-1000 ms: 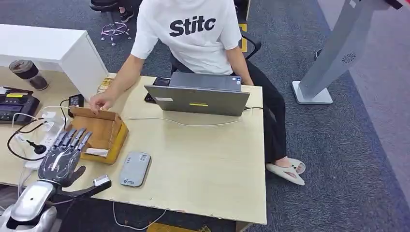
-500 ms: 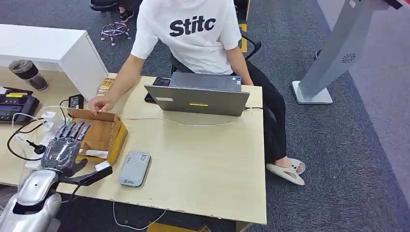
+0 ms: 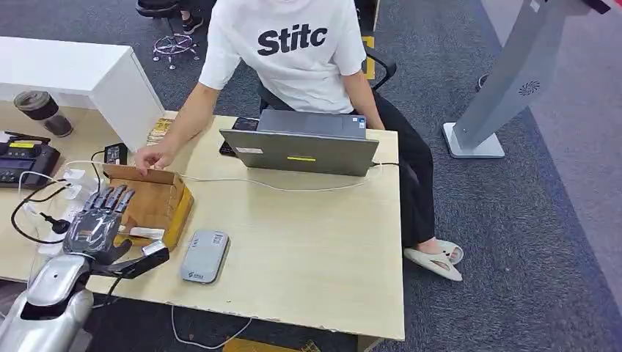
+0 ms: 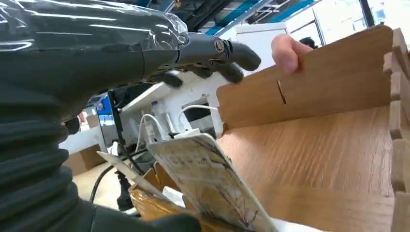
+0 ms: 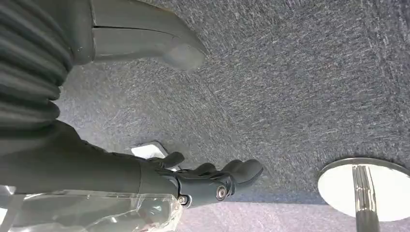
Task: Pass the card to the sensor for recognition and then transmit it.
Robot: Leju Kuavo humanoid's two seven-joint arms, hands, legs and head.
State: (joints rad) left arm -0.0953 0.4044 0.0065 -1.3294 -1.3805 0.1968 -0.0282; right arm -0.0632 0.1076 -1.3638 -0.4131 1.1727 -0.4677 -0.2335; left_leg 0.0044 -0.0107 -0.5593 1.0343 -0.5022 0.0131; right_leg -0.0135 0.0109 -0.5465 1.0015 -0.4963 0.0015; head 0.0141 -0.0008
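A wooden box [image 3: 160,199] stands at the table's left, and a pale card [image 3: 147,233] leans at its near end. In the left wrist view the card [image 4: 209,182] stands tilted inside the box [image 4: 329,159]. My left hand [image 3: 94,229] hovers over the box's near left corner. Its fingers [image 4: 220,50] are stretched out above the card, the thumb lies below it, and it holds nothing. The grey sensor pad [image 3: 205,255] lies flat just right of the box. My right hand [image 5: 203,179] hangs over the carpet, loosely spread and empty.
A person in a white shirt sits across the table, one hand [image 3: 152,157] on the box's far wall. A grey laptop [image 3: 301,143] with a white cable sits at the back. A power strip and cables [image 3: 55,202] lie left of my hand. A stand base [image 5: 367,188] rests on the floor.
My left hand has moved a little forward over the box, and its thumb has come closer to the card. The person's hand stays on the box's far wall.
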